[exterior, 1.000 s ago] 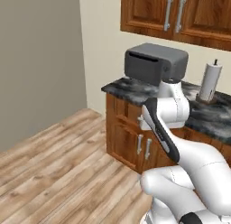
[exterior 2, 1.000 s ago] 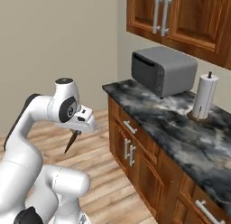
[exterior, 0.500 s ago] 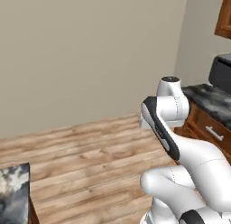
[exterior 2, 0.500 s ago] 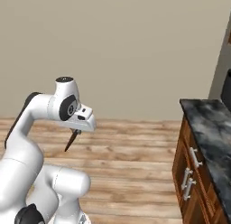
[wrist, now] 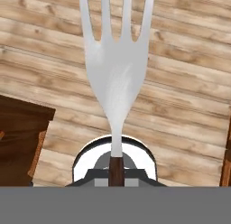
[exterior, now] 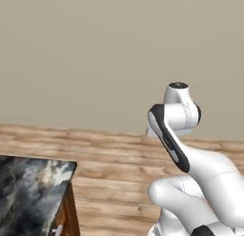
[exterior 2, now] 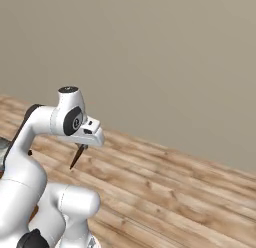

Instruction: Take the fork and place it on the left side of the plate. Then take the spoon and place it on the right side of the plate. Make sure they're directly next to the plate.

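My gripper [exterior 2: 83, 146] hangs below the folded arm over the wooden floor, shut on the fork [exterior 2: 76, 159]. The fork's dark brown handle slants down and to the left out of the fingers. In the hand view the fork [wrist: 117, 74] runs straight up from the gripper [wrist: 116, 175], its pale silver tined head spread over the floor boards and its dark handle pinched at the bottom. The spoon and the plate are out of view.
A dark marble counter corner [exterior: 28, 182] stands at the lower left of the left base view. A brown wooden cabinet [wrist: 20, 142] lies under the hand at the left. A wood floor [exterior 2: 175, 192] stretches to a plain beige wall [exterior: 95, 54].
The base has turned, so the whole picture has swung: the cabinets, toaster oven and long counter have slid out to the right. The arm keeps its pose with the fork held.
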